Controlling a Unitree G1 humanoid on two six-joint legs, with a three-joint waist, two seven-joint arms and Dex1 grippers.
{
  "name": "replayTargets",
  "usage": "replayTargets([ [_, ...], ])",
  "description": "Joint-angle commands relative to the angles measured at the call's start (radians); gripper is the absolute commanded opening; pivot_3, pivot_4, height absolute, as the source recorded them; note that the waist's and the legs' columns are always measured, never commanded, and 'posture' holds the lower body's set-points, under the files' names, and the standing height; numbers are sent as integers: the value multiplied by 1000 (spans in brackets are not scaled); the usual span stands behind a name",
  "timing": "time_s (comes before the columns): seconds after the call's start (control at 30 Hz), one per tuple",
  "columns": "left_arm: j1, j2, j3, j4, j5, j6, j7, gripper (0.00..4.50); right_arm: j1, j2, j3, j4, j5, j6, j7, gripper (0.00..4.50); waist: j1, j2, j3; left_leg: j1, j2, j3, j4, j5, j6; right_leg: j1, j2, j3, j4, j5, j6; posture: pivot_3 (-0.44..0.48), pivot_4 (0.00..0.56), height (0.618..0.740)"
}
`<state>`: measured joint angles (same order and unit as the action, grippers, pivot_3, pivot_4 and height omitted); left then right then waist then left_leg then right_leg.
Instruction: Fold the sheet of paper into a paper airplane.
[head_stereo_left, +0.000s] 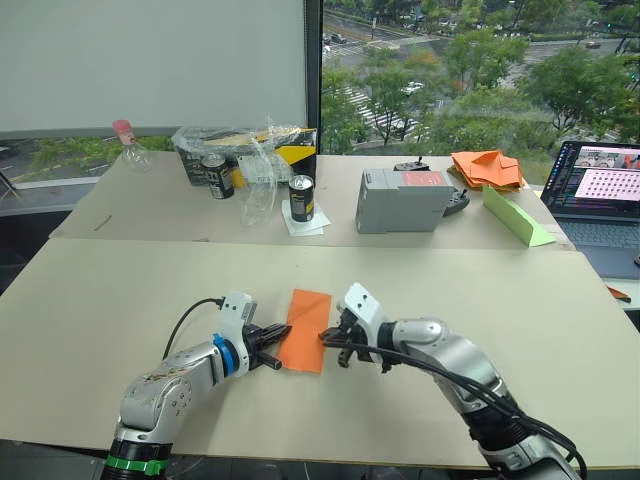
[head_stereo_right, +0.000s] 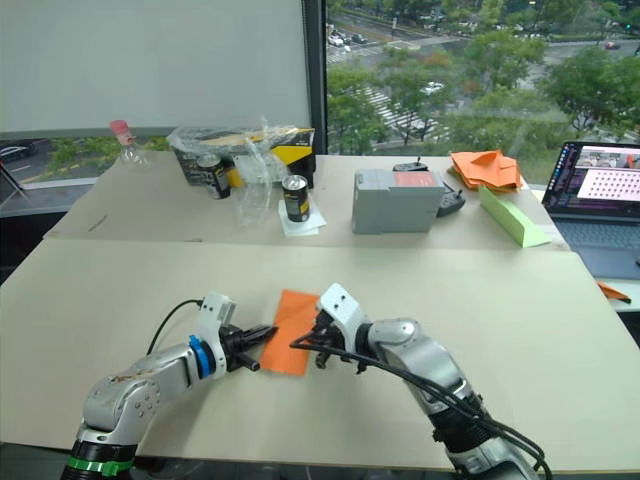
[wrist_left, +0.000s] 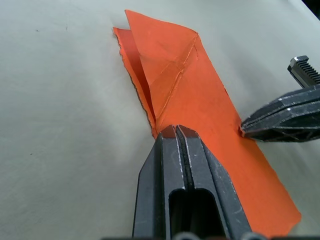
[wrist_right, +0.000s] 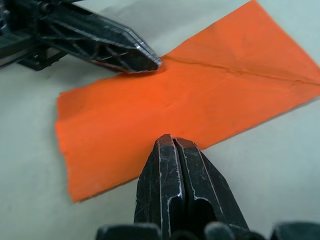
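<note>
Paper (head_stereo_left: 305, 329) flat on counter (head_stereo_left: 520, 330), lower centre of frame, between 2 end effectors: left (head_stereo_left: 284, 333) and right (head_stereo_left: 327, 339), both closed, tips touching opposite long edges. Long axis toward frame top, slightly tilted.

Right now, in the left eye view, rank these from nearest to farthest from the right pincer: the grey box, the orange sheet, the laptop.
1. The sheet of paper, touching the right pincer on its left.
2. The grey box, straight beyond on the far table.
3. The laptop, at the far right edge.
</note>
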<state>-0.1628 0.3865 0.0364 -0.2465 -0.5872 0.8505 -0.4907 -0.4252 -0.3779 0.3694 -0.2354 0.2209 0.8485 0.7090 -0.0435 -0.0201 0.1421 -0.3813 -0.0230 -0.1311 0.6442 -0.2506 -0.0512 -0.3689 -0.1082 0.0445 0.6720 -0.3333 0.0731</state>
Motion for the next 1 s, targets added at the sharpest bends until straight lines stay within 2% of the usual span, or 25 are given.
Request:
replayTargets([
  [0.03, -7, 3, 2, -6, 5, 4, 3, 11, 13, -10, 23, -31, 20, 25, 21, 0, 0, 0, 0, 0, 0, 0, 0, 0, 0, 0, 0, 0, 0, 0, 0, 0, 150, 740],
  [0.57, -16, 5, 3, 1, 6, 5, 0, 11, 37, -77, 67, -92, 65, 45, 101, 0, 1, 0, 0, 0, 0, 0, 0, 0, 0, 0, 0, 0, -1, 0, 0, 0, 150, 740],
  [1.0, -14, 6, 7, 0, 6, 5, 2, 11, 37, -85, 57, -88, 100, 53, 122, 0, 1, 0, 0, 0, 0, 0, 0, 0, 0, 0, 0, 0, -1, 0, 0, 0, 150, 740],
])
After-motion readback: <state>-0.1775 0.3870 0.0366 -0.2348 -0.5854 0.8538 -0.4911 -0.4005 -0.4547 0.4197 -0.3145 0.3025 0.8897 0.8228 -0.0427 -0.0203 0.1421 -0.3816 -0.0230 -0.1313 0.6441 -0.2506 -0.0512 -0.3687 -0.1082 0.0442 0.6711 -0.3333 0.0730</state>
